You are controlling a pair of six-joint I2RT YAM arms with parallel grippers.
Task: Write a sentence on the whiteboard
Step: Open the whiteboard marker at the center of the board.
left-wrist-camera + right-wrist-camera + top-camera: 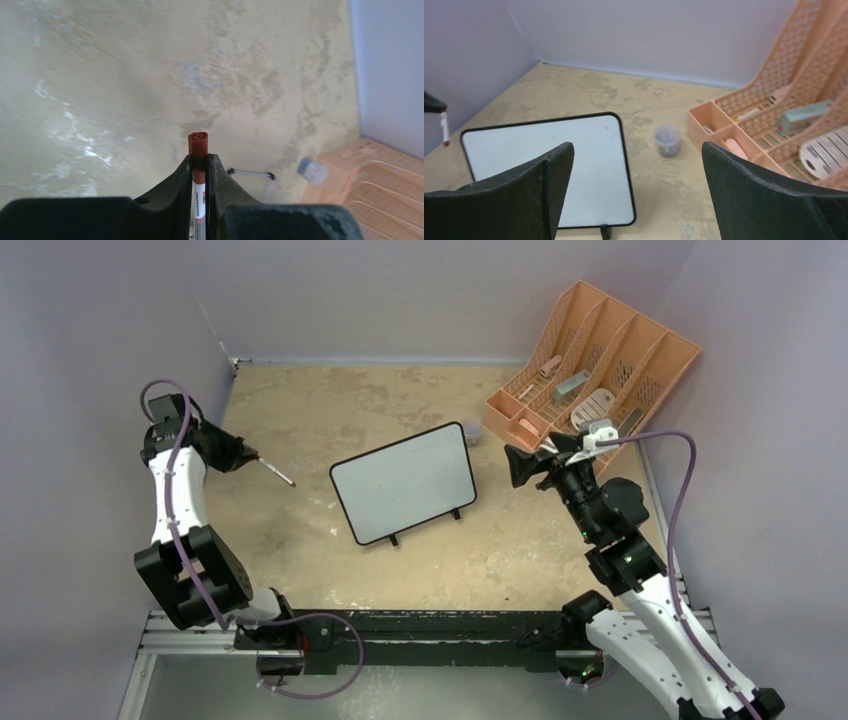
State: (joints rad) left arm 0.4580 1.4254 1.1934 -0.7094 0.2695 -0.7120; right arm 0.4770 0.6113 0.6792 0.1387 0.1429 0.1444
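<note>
Marker barrel mostly inside left hand; lower corner of whiteboard behind right hand

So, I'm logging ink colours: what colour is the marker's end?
Reddish-brown; the left wrist view shows the marker best, pinched in the left gripper.

We see a peach organizer ahead and to the right of the right gripper, its slots holding a grey-green box, a white slotted piece and some pinkish bits. A small clear jar with dark contents stands on the stained tan table straight ahead of that gripper, just beside the organizer's corner. Lilac walls stand beyond.
</note>
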